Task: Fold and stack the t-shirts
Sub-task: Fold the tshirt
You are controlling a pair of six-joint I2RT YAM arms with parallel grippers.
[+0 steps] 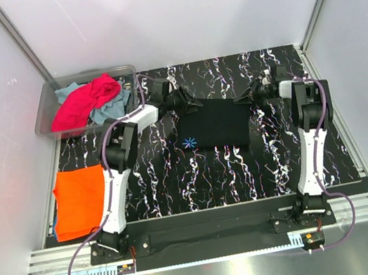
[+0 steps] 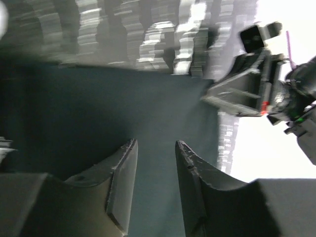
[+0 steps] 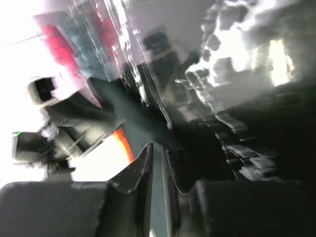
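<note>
Black t-shirt (image 1: 213,121) lies folded into a flat rectangle

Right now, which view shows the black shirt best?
Top external: nearly the whole black shirt shows, laid flat, with a blue mark at its near-left corner. Left wrist shows only a plain dark patch beyond its fingers. Right wrist is blurred; just a dark strip of it.

I'm seeing the black t-shirt (image 1: 214,124) folded flat, dead centre. Orange t-shirt (image 1: 81,198) lies folded at the left edge; magenta-pink t-shirt (image 1: 88,101) is crumpled over the teal-blue t-shirt (image 1: 113,109) in the clear bin (image 1: 44,113).
</note>
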